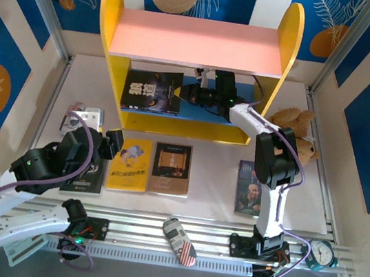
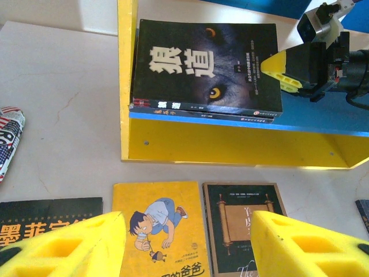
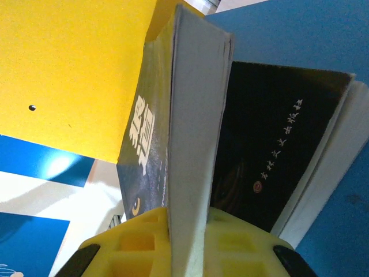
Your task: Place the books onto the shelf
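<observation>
The shelf stands at the back, with yellow sides, a pink top and a blue lower board. On that board the black book with white characters lies on another dark book. My right gripper is shut on its page edge, reaching in from the right. On the table lie the black book with gold title, the yellow book, the brown-black book and the dark blue portrait book. My left gripper hovers open over the yellow book.
A plush bear sits to the right of the shelf. A stars-and-stripes object lies on the front rail, and a small clock stands at the front right. Small items lie left of the shelf.
</observation>
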`<action>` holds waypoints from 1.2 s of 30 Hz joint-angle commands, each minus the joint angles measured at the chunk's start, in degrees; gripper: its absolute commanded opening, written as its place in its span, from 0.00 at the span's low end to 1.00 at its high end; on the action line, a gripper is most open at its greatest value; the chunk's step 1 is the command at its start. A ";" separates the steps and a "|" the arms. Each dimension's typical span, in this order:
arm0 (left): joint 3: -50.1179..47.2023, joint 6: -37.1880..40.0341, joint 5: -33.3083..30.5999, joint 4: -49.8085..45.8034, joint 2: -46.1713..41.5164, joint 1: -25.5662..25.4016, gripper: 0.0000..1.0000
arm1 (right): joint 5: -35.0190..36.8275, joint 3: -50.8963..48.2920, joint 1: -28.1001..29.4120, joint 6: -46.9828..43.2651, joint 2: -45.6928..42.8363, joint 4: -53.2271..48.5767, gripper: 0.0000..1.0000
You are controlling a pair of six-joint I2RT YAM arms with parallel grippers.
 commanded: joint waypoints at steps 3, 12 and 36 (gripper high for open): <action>-0.49 0.04 -0.68 -0.26 -0.80 0.83 0.59 | -1.88 2.86 1.26 0.32 0.68 1.24 0.00; -0.33 0.41 -0.60 0.09 -0.63 0.89 0.59 | 0.36 2.77 2.13 1.08 0.95 1.19 0.00; 1.10 1.22 1.90 0.34 3.39 1.68 0.64 | 6.23 2.34 0.81 -3.03 -1.66 -7.58 0.46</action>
